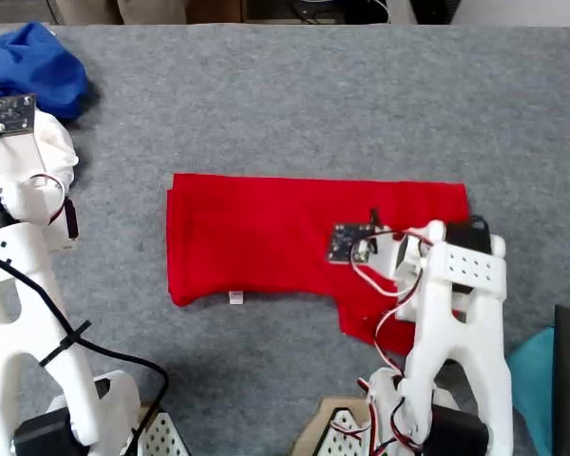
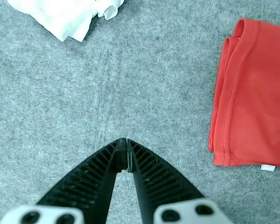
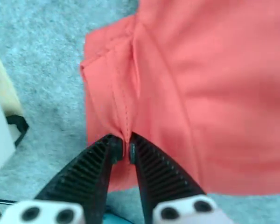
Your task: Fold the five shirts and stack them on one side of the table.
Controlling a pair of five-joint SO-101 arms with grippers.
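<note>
**A:** So, where is the red shirt?

**B:** It lies in the middle of the table, spread flat on the grey cover as a long band. One part juts out toward the arms at the right arm's end. A small white tag sits on the near edge.

**A:** And the right gripper?

**B:** It is low over that jutting end. Its black ribbed jaws are pressed together, tips meeting. A raised, stitched ridge of the red cloth runs straight in between them, so they are pinching the shirt there.

**A:** What about the left gripper?

**B:** Its jaws are clenched too, tip against tip, with nothing between them. It hangs above bare grey cover. The doubled hem of the red shirt is off to one side, apart from it.

**A:** What else lies nearby?

**B:** A crumpled white garment lies ahead of the left gripper, near the table's left edge; in the high view the left arm partly covers it. Beyond that, in the far left corner, is a bunched blue garment. At the right edge, beside the right arm's base, a teal cloth pokes in, touching a dark object I cannot make out.
</note>
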